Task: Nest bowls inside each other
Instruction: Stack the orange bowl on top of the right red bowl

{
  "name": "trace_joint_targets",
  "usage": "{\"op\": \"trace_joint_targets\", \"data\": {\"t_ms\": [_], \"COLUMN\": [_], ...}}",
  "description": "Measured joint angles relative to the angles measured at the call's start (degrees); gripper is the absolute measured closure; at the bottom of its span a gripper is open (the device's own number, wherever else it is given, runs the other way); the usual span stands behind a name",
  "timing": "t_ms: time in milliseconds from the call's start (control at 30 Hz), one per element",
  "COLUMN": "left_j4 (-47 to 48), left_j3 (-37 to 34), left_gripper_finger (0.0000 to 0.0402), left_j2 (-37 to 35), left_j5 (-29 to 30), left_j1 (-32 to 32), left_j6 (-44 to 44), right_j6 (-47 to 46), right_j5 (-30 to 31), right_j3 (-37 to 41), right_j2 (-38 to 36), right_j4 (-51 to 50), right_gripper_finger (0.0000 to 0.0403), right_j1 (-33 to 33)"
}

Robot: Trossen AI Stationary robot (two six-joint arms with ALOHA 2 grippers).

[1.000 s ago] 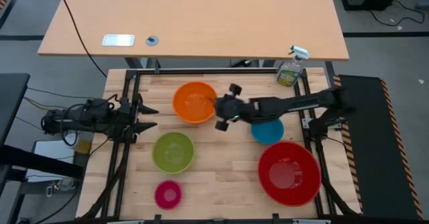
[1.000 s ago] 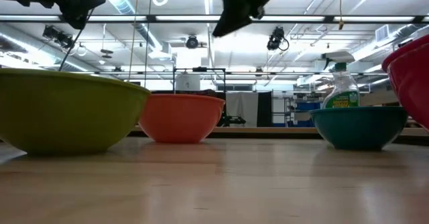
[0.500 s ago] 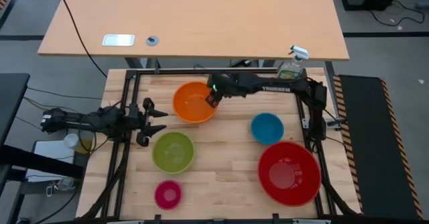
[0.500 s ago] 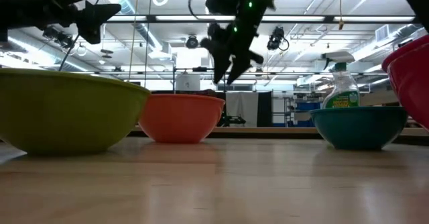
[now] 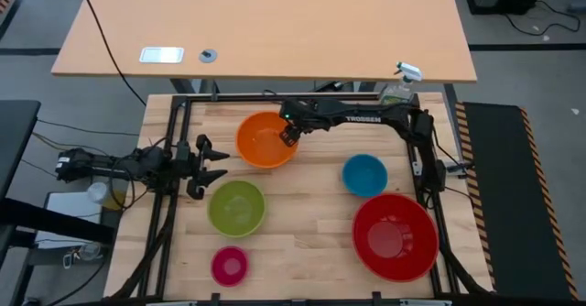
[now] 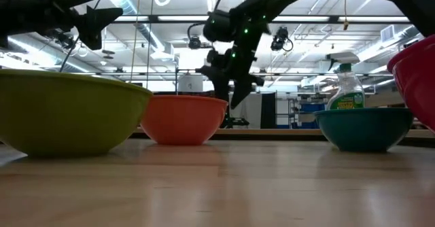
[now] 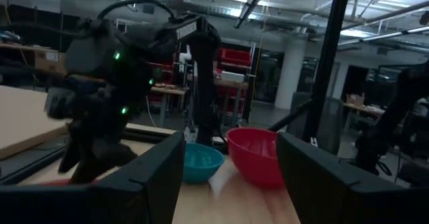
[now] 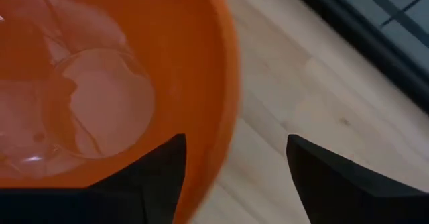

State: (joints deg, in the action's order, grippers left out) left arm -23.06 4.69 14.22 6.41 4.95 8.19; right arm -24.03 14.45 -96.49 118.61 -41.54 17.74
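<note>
High view: five bowls apart, none nested; orange bowl (image 5: 265, 139) far centre, blue bowl (image 5: 364, 175) and red bowl (image 5: 395, 236) right, green bowl (image 5: 236, 207) and pink bowl (image 5: 229, 266) near left. Right gripper (image 5: 287, 135) has come down to the orange bowl's right rim. Left gripper (image 5: 212, 166) open, waiting left. Low view: right gripper (image 6: 228, 94) descending. Right wrist view: fingers (image 8: 161, 174) spread, straddling the rim; grasp likely next.

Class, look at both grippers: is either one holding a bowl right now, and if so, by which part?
Nothing is held. The right gripper hangs open over the orange bowl's rim, one finger to each side, not yet closed. The left gripper waits open beside the lime green bowl.
</note>
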Motion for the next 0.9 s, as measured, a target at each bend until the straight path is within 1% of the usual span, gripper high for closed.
{"op": "trace_joint_targets", "data": {"t_ms": [133, 267, 433, 600, 633, 733, 900], "left_j4": [0.71, 0.65, 0.67, 0.67, 0.67, 0.69, 0.67], "left_j3": [0.0, 0.0, 0.02, 0.02, 0.02, 0.04, 0.07], "left_gripper_finger": [0.0163, 0.0163, 0.0163, 0.0163, 0.0163, 0.0163, 0.0163], "left_j2": [0.04, 0.02, 0.02, 0.02, 0.02, 0.02, 0.02], "left_j5": [0.01, -0.01, 0.02, -0.01, 0.01, 0.0, 0.0], "left_j1": [0.0, 0.0, 0.0, 0.0, 0.0, 0.0, 0.0], "left_j6": [-0.01, 0.0, -0.01, 0.06, 0.05, 0.22, 0.25], "right_j6": [-0.13, -1.67, -2.08, -5.54, -5.27, -5.01, -2.81], "right_j5": [-0.93, -0.75, 0.91, -2.44, -3.12, -4.56, -2.43], "right_j3": [-0.06, 0.11, 0.0, -0.44, -0.42, -0.12, 0.15], "right_j2": [2.64, 4.92, 4.92, 4.38, 4.06, 2.96, -3.35], "right_j4": [1.81, 0.62, 2.41, 4.13, 4.3, 3.63, -3.26], "right_gripper_finger": [0.0168, 0.0212, 0.0295, 0.038, 0.0386, 0.0383, 0.0376], "right_j1": [-0.08, -0.02, 0.05, 0.83, 1.03, 1.47, 1.76]}}
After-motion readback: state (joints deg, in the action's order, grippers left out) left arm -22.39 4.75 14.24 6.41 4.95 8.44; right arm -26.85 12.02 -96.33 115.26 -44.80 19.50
